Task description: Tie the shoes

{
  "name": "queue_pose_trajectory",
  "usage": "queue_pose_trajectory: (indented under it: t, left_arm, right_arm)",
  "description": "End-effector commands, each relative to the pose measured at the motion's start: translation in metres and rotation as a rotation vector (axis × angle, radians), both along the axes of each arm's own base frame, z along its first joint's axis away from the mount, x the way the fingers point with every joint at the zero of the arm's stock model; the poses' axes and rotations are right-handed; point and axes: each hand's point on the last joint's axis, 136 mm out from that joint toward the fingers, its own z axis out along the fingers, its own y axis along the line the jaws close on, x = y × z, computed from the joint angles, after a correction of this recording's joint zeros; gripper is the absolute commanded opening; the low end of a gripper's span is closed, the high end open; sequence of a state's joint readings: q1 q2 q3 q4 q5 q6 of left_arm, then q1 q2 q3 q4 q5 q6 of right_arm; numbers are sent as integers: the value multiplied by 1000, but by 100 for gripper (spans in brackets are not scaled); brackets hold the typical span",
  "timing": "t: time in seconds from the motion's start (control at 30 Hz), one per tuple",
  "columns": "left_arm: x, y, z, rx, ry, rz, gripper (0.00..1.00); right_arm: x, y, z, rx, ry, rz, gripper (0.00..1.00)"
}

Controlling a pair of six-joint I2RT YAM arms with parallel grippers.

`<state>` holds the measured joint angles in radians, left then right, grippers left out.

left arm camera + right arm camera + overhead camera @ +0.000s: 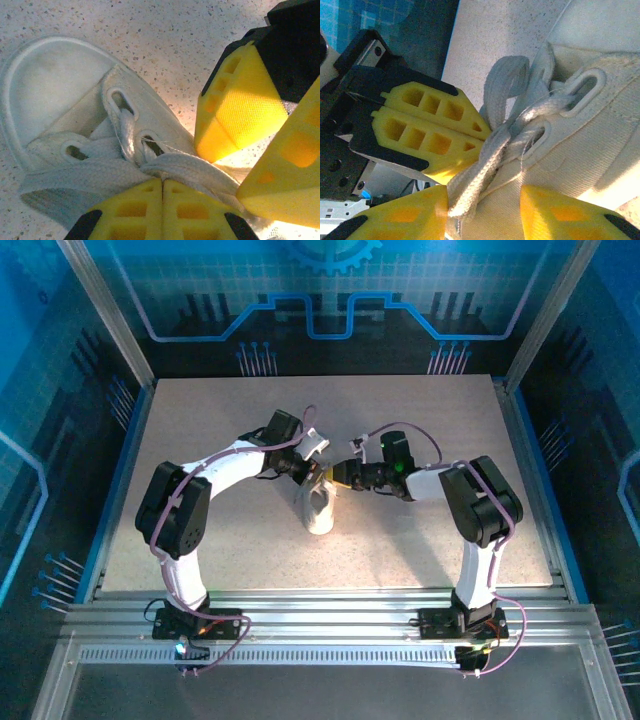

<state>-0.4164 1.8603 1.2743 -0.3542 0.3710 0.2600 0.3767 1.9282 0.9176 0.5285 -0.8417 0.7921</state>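
**Sneaker and claws at the lacing.** The sneaker (320, 512) is a small white low-top of coarse woven canvas. It lies near the middle of the table (200, 440), a pale speckled slab, with its length running toward the near edge. The top external view shows both arms bent inward over it.

The left wrist view looks down on the shoe's front, which has a smooth pale toe cap. Oval stitched eyelets (120, 100) line the lacing. The laces (100, 172) are flat, braided white bands that pass through the eyelets and cross in a bundle over the tongue.

The left gripper (162, 182) has blocky yellow fingers (435, 125) with square recesses, backed in black. They are pressed flat together, and their tips pinch the laces where the strands cross.

The right gripper (485, 195) has fingers (560, 215) of the same yellow ribbed make. They stand spread apart, one to each side of the lace bundle and the canvas upper. A twisted strand lies against the inner edge of one finger, and the other finger is clear of it. The two claws sit just beside each other, tips nearly meeting.
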Motion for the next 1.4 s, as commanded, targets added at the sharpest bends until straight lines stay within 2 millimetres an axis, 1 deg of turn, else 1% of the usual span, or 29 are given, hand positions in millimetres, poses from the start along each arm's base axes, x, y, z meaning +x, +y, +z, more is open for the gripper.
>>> queue_pose_trajectory:
  t: [0.0, 0.17, 0.37, 0.53, 0.57, 0.77, 0.87, 0.93, 1.0, 1.03, 1.1, 1.17, 1.2, 1.27, 1.37]
  left_arm:
    - [-7, -6, 4, -18, 42, -7, 0]
    - [-6, -4, 2, -15, 55, 4, 0]
    - [-5, -4, -1, -10, 66, 14, 0]
    - [-4, -2, -3, -8, 74, 21, 0]
    - [-3, -2, -2, -10, 73, 23, 0]
    - [-3, -2, -2, -20, 85, 31, 0]
    - [-2, -1, -2, -21, 88, 36, 0]
    - [-2, -1, -2, -21, 89, 37, 0]
    - [-2, -1, -1, -24, 88, 39, 0]
    - [-2, -1, -1, -24, 87, 40, 0]
    - [-2, -1, 0, -25, 85, 42, 0]
    - [-2, 0, 2, -27, 79, 47, 8]
    - [-3, 0, 4, -29, 75, 48, 12]
    - [-4, 1, 11, -37, 68, 58, 22]
    - [-6, 6, 26, -66, 51, 90, 29]
  right_arm:
    - [2, 3, 14, -7, -54, 18, 42]
    - [2, 5, 19, 2, -66, 25, 42]
    - [0, 4, 30, 22, -97, 25, 43]
    - [-2, 5, 35, 30, -111, 40, 45]
    - [-2, 6, 34, 28, -111, 43, 45]
    - [-7, 11, 19, -40, -91, 69, 45]
    - [-8, 12, 15, -60, -89, 75, 43]
    - [-7, 14, 14, -65, -91, 75, 40]
    - [-5, 14, 14, -72, -94, 71, 34]
    - [-4, 15, 14, -77, -97, 70, 30]
    - [-3, 13, 10, -119, -99, 61, 15]
    - [-1, 8, 3, -175, -90, 45, 4]
    - [-2, 6, 2, -196, -93, 43, 2]
    - [-5, 3, 1, -240, -113, 52, 0]
    - [-10, 2, 4, -303, -154, 88, 0]
